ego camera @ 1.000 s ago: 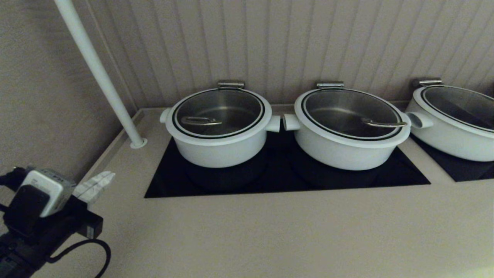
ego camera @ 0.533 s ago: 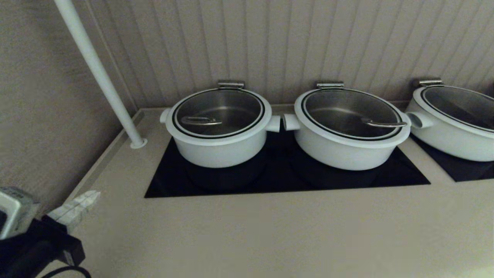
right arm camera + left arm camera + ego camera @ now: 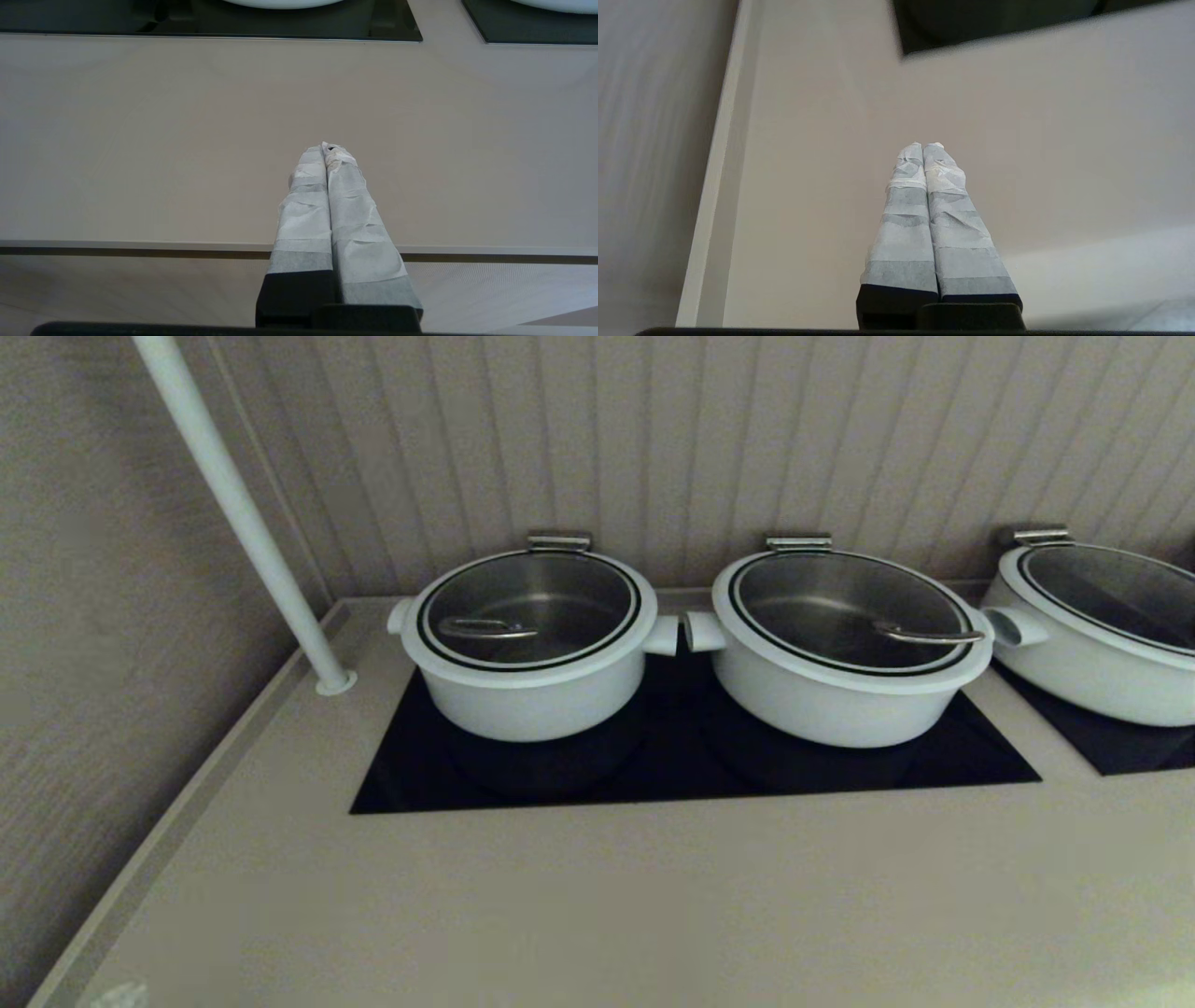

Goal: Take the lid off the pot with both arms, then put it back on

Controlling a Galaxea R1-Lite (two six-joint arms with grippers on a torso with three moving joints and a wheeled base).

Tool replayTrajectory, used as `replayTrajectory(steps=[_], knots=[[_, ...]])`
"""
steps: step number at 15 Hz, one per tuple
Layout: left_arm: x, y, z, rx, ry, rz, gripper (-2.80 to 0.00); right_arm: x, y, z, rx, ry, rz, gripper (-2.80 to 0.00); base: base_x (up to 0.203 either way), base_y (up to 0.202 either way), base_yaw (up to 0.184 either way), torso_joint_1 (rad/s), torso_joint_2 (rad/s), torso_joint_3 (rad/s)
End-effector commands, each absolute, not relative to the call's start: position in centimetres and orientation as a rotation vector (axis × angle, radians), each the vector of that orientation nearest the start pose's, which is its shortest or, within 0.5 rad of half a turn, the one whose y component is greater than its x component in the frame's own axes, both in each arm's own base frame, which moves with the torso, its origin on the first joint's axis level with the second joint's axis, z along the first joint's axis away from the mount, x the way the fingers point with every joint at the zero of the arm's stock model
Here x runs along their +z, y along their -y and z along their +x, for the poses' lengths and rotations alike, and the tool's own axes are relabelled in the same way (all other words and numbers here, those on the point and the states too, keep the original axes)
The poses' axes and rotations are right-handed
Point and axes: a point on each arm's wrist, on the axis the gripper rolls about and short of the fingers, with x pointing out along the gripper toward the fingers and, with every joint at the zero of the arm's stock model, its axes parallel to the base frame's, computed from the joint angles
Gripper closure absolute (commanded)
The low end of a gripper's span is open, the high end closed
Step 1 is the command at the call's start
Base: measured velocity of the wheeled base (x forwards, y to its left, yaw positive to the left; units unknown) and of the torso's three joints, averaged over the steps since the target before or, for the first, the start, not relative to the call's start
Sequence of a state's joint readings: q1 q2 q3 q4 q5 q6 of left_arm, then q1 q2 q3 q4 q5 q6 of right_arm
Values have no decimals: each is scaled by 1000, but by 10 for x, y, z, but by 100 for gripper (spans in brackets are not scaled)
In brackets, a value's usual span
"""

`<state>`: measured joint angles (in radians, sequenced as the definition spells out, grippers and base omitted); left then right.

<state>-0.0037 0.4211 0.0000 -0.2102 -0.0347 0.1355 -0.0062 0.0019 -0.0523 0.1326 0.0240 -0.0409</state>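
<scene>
The pot (image 3: 532, 705) stands at the left of the black cooktop (image 3: 672, 770), narrower and deeper than the two others. The lid (image 3: 551, 593) sits closed on it, its thin steel loop handle (image 3: 485, 629) toward the left. My left gripper (image 3: 923, 145) is shut and empty, low over the beige counter near the left wall, far in front of the pot. Only a pale tip of it (image 3: 117, 995) shows at the head view's bottom left edge. My right gripper (image 3: 325, 147) is shut and empty over the counter's front edge and does not show in the head view.
Two wider white pots with lids stand to the right, one in the middle (image 3: 831, 705) and one at the far right (image 3: 1092, 681). A white pole (image 3: 243, 513) rises from the counter's back left corner. A wall runs along the left, and the beige counter (image 3: 653, 896) stretches in front.
My left arm has drawn back down and to the left, almost out of the head view. The pots and lids have not moved.
</scene>
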Motion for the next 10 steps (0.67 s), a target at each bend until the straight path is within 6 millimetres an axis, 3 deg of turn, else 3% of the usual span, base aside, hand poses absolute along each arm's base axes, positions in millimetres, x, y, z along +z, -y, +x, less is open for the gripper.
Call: replayTrajectory(steps=[1, 4, 10], knots=[[87, 1, -9, -22, -86, 134, 0, 76, -1, -27, 20, -81, -40, 0, 0, 0, 0, 0, 0, 0], [76, 1, -22, -21, 1, 164, 0, 76, -1, -27, 20, -82, -40, 0, 0, 0, 0, 0, 0, 0], [76, 1, -23, -25, 1, 172, 0, 76, -1, -27, 20, -82, -40, 0, 0, 0, 0, 0, 0, 0]])
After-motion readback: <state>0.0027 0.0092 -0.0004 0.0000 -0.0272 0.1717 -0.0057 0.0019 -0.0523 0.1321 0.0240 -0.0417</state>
